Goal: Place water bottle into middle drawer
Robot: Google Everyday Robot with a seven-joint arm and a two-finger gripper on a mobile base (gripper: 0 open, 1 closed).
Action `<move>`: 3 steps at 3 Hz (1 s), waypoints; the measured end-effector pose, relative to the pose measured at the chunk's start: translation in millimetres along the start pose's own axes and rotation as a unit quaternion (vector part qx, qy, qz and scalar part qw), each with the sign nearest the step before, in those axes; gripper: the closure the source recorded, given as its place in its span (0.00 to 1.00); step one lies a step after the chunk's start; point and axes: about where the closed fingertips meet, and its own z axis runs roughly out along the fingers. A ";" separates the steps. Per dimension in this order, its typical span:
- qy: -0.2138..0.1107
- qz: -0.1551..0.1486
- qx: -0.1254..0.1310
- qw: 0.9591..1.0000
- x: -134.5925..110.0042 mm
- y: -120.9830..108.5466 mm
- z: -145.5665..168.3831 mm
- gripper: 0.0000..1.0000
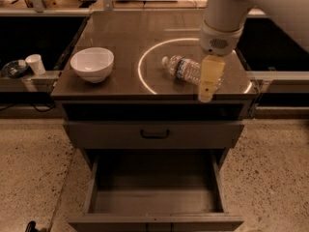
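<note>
Approach is judged underway: hand point(208, 81) (state can't be told) is poised over base end of water bottle point(183, 67), laid sideways on table point(120, 28); descent & grip are needed next, middle drawer point(154, 199) seen open below.

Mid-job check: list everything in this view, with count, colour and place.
water bottle: 1, clear with a white cap, lying on its side on the cabinet top, inside the light ring
middle drawer: 1, grey-brown, pulled open at the bottom, bare floor showing
bowl: 1, white, left side of the cabinet top
drawer front: 1, grey with a black handle, shut, above the open drawer
cup: 1, white, on the ledge left of the cabinet
light ring: 1, white, on the cabinet top
arm: 1, white, from upper right
gripper: 1, pale yellow, at the bottle's right end
</note>
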 end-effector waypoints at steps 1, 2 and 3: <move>-0.013 0.009 -0.007 1.000 -22.1 -21.3 21.8 0.00; -0.028 0.037 -0.012 0.999 -36.7 -38.5 35.7 0.00; -0.051 0.075 -0.019 0.996 -48.7 -54.8 48.7 0.00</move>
